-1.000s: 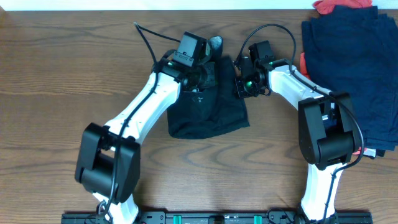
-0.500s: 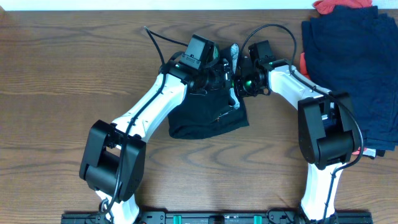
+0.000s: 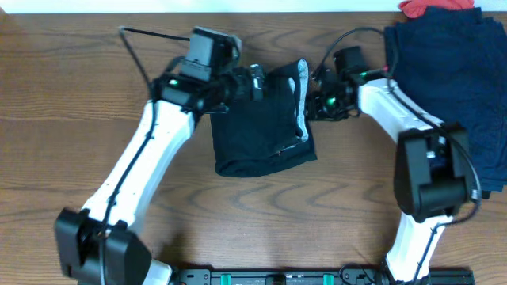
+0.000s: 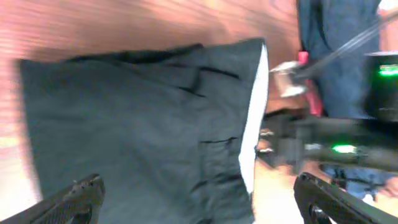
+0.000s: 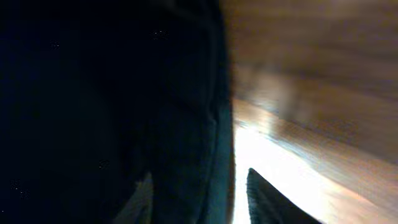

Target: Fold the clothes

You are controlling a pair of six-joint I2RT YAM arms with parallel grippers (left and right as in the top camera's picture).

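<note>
The black shorts (image 3: 261,123) lie folded on the wooden table, their light waistband (image 3: 302,99) running down the right edge. My left gripper (image 3: 255,79) hovers over the shorts' far edge, wide open and empty. In the left wrist view its fingertips (image 4: 81,196) stand far apart above the shorts (image 4: 143,124) and the waistband (image 4: 255,124). My right gripper (image 3: 313,105) sits at the waistband side. In the right wrist view the right gripper (image 5: 205,199) has its jaws apart, with the dark edge of the shorts (image 5: 186,124) lying loose between them.
A pile of navy garments (image 3: 444,71) covers the right end of the table, with a red-orange garment (image 3: 432,8) at its far corner. The right arm (image 4: 348,149) shows just beyond the waistband in the left wrist view. Bare wood (image 3: 63,119) lies to the left.
Both grippers went from shut to open and let go of the shorts. The left arm drew back to the left and away. The shorts now lie flat, waistband at the right.
</note>
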